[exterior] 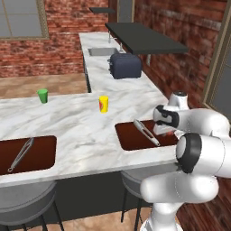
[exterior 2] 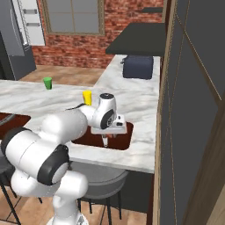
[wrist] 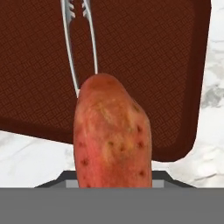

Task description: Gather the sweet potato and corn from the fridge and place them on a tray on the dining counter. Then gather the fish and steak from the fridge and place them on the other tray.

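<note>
The reddish-orange, speckled sweet potato hangs lengthwise above the near rim of a dark reddish-brown tray.

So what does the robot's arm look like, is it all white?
Mostly. The arm is made of fat, rounded, glossy white tubes, with dark grey-black rings at the joints, like the one on its elbow. A small grey cap tops the wrist segment. The end effector is a white block, narrowing to a thin tip. No loose cables or markings show.
</note>
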Controlling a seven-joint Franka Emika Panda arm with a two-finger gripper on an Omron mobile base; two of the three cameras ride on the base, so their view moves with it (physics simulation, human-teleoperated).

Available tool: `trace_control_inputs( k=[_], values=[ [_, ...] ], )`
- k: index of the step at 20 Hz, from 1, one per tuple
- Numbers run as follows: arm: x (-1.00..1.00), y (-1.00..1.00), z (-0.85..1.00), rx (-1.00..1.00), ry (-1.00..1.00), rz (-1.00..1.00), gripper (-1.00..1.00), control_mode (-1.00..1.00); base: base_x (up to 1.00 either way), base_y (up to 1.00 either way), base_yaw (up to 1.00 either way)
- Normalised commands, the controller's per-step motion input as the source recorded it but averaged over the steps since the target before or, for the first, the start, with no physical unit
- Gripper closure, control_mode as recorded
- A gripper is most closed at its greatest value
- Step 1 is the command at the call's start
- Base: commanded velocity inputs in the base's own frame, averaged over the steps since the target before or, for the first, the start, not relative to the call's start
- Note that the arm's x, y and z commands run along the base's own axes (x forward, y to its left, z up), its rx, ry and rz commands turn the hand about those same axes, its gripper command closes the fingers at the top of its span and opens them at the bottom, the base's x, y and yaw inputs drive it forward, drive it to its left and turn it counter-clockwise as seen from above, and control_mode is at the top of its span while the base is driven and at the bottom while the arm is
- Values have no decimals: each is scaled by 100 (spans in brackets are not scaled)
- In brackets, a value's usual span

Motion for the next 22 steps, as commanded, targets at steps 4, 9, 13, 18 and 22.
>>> trace_control_inputs(
  k=[4, 9, 13, 18, 22],
  values=[
    [22, -6, -39, 0, 0, 0, 100, -100, 0, 0, 0],
    [16, -4, -33, 0, 0, 0, 100, -100, 0, 0, 0],
    [18, -6, -25, 0, 0, 0, 100, -100, 0, 0, 0],
    [33, -9, -18, 0, 0, 0, 100, -100, 0, 0, 0],
    [34, -9, -16, 0, 0, 2, 100, -100, 0, 0, 0]
  ],
)
